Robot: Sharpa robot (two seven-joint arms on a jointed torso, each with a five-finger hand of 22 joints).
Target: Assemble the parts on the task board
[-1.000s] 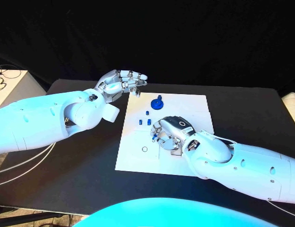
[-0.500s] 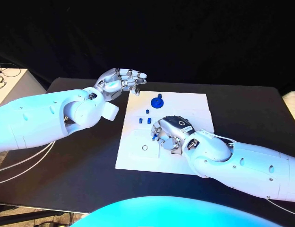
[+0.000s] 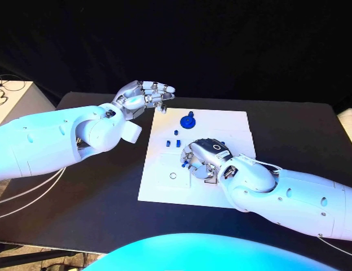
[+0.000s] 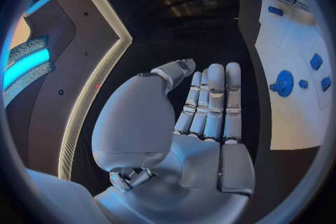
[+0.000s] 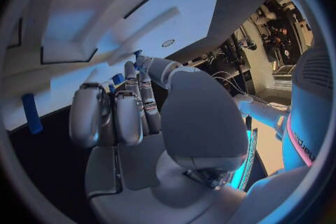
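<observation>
Head view: the task board (image 3: 225,127) lies mid-worktop (image 3: 306,130). The right hand (image 3: 205,160) is low over it, grasping small blue parts (image 3: 183,164); the left hand (image 3: 146,96) hovers released beyond its corner.

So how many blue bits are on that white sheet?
5 visible: a big round piece near the board's far edge, a small piece just nearer, two pieces side by side nearer still, and one piece beside the right hand, which may hide more.

parts (image 3: 187,121) on task board (image 3: 225,127), mid table (image 3: 306,130).
</observation>
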